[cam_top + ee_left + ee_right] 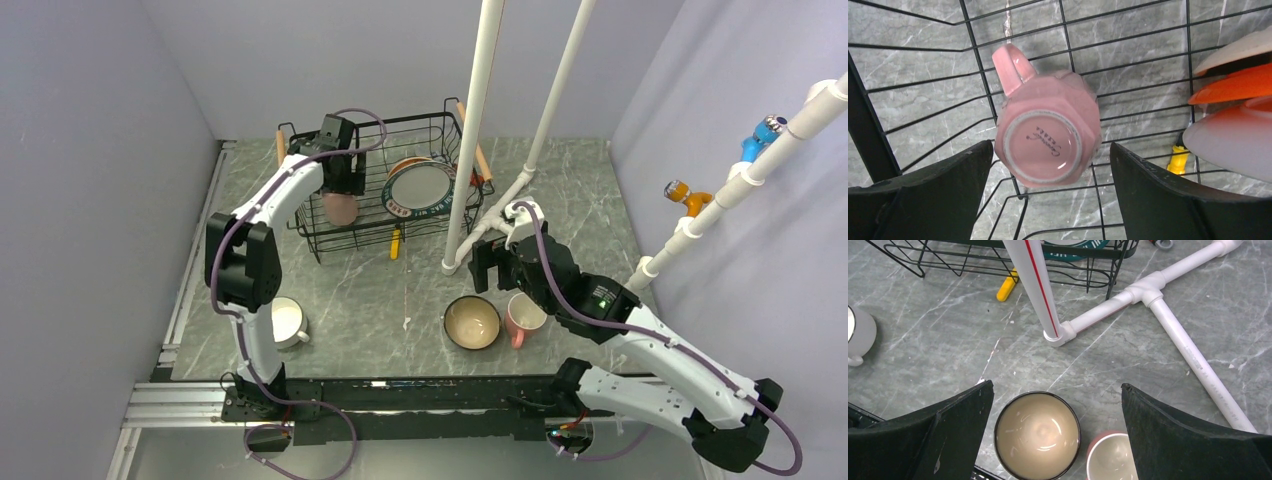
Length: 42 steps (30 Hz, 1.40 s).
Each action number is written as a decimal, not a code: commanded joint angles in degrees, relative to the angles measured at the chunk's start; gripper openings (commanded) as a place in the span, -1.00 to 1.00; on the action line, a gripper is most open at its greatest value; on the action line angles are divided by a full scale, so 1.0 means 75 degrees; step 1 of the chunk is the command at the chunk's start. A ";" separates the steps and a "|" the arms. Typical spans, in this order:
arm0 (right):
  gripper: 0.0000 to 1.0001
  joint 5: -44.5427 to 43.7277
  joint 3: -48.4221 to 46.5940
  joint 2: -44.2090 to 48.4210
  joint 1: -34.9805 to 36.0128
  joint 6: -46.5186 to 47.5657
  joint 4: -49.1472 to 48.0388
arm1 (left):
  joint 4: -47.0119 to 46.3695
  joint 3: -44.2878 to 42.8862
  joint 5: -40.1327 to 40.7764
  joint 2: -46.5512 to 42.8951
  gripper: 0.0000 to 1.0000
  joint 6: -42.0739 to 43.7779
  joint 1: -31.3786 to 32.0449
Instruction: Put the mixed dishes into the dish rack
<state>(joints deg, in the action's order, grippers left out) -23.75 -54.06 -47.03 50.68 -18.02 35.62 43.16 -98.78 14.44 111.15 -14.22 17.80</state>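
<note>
Dish rack (400,119) stands toward the far edge of the bench, left of centre.

Left gripper (1050,147) hangs inside the rack's left end, jaws apart. A pink mug (1048,120) sits base up between them, handle pointing away from the wrist. There is a clear gap on one side. The other finger is very close to the mug wall, and I cannot tell whether it touches.

Big plate with dark patterned rim (420,188) stands on edge in the rack's right half. The cream dish (408,162), showing orange-red, is just behind it. Yellow tool (396,243) lies at the rack's near side.

Right gripper (1057,385) hovers toward the near edge, right of centre, jaws wide apart and holding nothing. Below it are the dark bowl with tan inside (1037,435) and the second pink mug (1112,457), both mouth up on the bench and just beside each other.

White handled cup (288,322) stands near the near left corner, beside the left arm's base.
</note>
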 commanded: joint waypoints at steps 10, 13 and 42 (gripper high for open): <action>0.99 -0.0243 -0.0373 -0.0050 -0.0130 0.0240 -0.0069 | -0.0431 -0.0393 0.0133 0.0247 0.12 -0.0205 -0.0194; 0.99 -0.0282 -0.0331 -0.0068 -0.0166 0.0275 -0.0102 | -0.0392 -0.0694 0.0371 0.0357 -0.17 -0.0230 -0.0204; 0.99 0.0306 -0.0267 -0.0790 -0.0784 0.0217 -0.0427 | -0.1474 -0.2294 0.1539 0.1557 -1.00 -0.0987 -0.0638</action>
<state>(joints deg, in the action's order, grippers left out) -21.98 -54.37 -52.84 45.28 -16.05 35.38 37.87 -113.78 25.43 123.81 -20.86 13.76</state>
